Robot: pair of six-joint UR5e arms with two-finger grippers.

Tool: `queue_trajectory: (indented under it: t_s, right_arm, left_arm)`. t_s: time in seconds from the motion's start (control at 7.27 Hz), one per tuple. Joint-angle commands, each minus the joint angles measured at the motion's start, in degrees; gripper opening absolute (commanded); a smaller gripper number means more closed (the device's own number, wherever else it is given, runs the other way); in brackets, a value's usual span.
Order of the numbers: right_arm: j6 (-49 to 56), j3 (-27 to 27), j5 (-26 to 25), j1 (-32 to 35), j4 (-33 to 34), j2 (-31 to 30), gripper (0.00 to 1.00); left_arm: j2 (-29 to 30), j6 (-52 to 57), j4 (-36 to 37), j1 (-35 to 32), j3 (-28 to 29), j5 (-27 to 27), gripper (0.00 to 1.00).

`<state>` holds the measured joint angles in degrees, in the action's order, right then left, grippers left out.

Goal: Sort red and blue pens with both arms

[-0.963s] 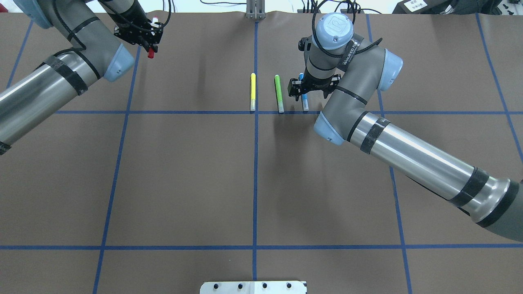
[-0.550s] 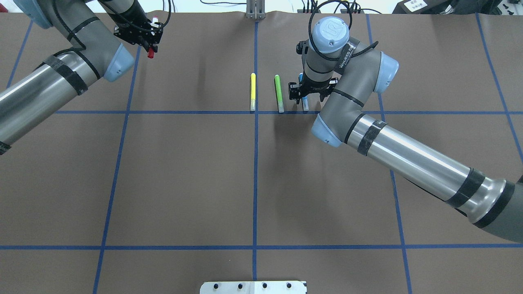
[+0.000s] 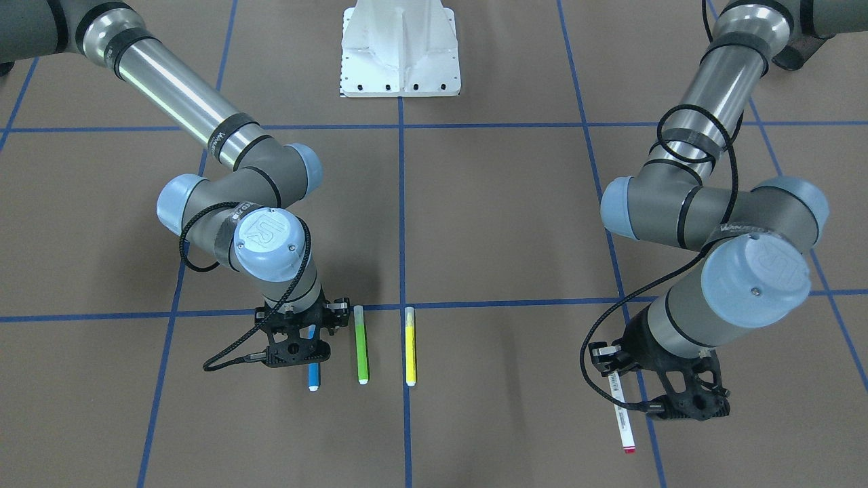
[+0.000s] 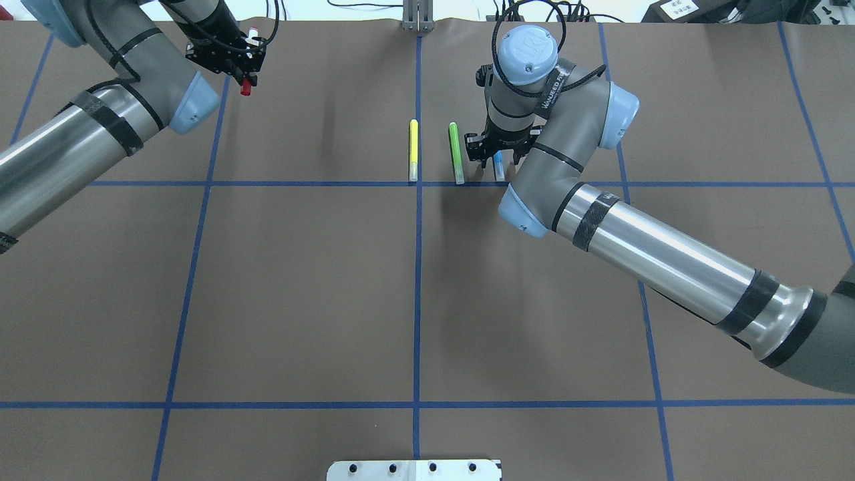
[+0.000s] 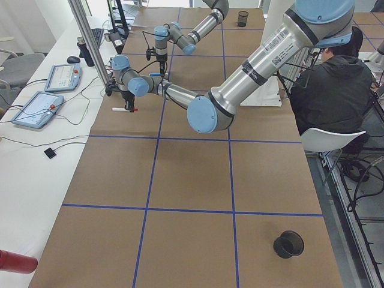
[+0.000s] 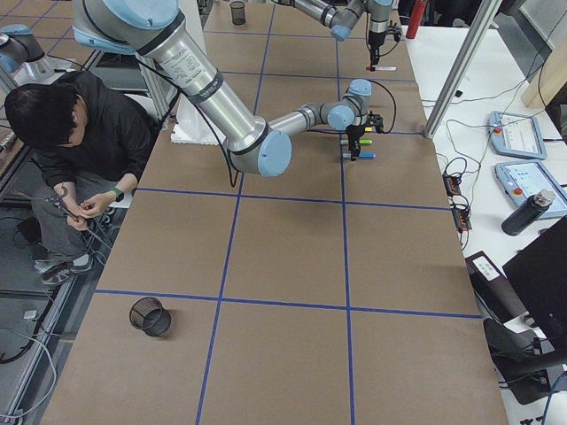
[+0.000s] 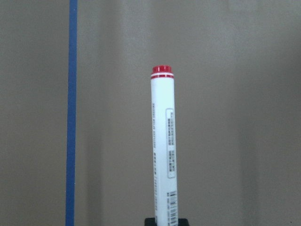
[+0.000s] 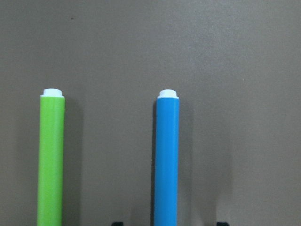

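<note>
The red pen [image 3: 622,417], a white-barrelled marker with a red end, hangs above the mat at the far left of the table, and my left gripper [image 3: 614,373] is shut on it. The left wrist view shows the marker [image 7: 163,141] running straight out from the jaws. The blue pen [image 4: 498,168] lies on the mat right of centre. My right gripper [image 4: 497,148] is low over it, open, one finger on each side. In the right wrist view the blue pen [image 8: 167,160] lies centred between the finger ends.
A green highlighter [image 4: 456,152] and a yellow highlighter [image 4: 413,150] lie parallel just left of the blue pen. A black cup [image 5: 288,244] stands near the table's robot side. A person [image 6: 80,133] sits beside the white base plate [image 3: 400,51].
My right arm has swung slightly left and its gripper has settled over the blue pen, covering more of it. The left arm and the red marker have stayed still.
</note>
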<state>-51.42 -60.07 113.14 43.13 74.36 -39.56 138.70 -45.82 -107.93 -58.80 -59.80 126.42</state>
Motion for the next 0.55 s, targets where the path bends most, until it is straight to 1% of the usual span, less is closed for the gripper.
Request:
queue_trajectory:
  t_s: [0.0, 0.14, 0.41]
  right_arm:
    - [0.0, 0.1, 0.0, -0.1, 0.0, 0.1, 0.52]
    - [0.0, 0.1, 0.0, -0.1, 0.0, 0.1, 0.45]
    - [0.0, 0.1, 0.0, -0.2, 0.0, -0.1, 0.44]
  left_arm:
    - [0.0, -0.1, 0.0, 0.0, 0.0, 0.0, 0.00]
    - [0.0, -0.1, 0.0, 0.0, 0.0, 0.1, 0.00]
    - [0.0, -0.1, 0.0, 0.0, 0.0, 0.0, 0.00]
